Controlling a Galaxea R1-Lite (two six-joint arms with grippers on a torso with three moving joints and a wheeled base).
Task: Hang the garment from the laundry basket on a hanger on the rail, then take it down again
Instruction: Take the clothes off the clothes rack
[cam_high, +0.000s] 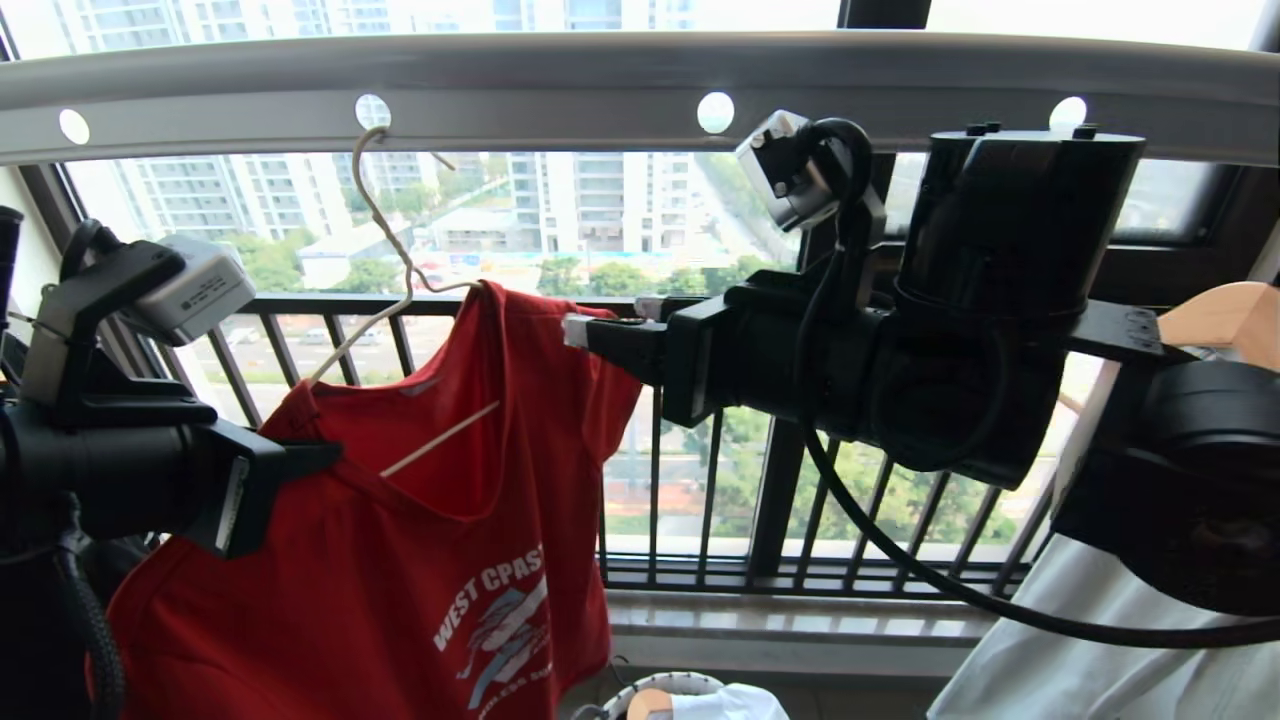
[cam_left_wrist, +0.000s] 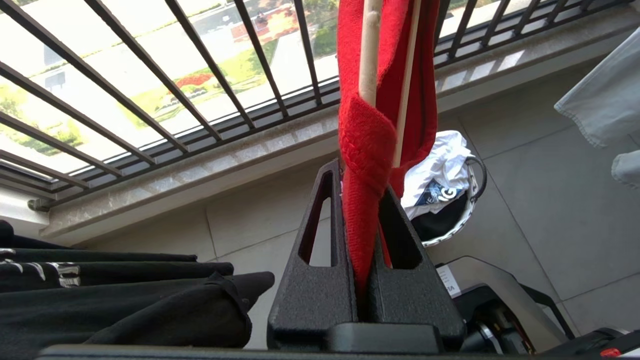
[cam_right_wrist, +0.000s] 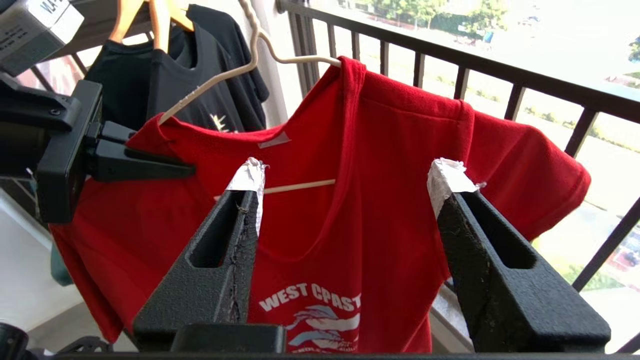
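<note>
The red garment (cam_high: 420, 560) with white "WEST COAST" lettering hangs on the thin cream hanger (cam_high: 385, 225). The hanger's hook sits in a hole of the grey rail (cam_high: 600, 75). My left gripper (cam_high: 300, 462) is shut on the garment's left shoulder (cam_left_wrist: 362, 165), by the hanger's arm (cam_left_wrist: 370, 55). My right gripper (cam_high: 610, 320) is open beside the other shoulder; in the right wrist view its taped fingertips (cam_right_wrist: 248, 175) stand wide apart in front of the garment (cam_right_wrist: 395, 150), with nothing between them. The laundry basket (cam_left_wrist: 467, 212) stands on the floor below, holding white and dark cloth.
Black T-shirts (cam_right_wrist: 200, 75) hang on wooden hangers to the left. A wooden hanger (cam_high: 1230, 310) with a pale garment (cam_high: 1050, 640) hangs at the right. The black barred window railing (cam_high: 700, 480) and its stone sill run close behind. The basket's rim (cam_high: 640, 690) shows below.
</note>
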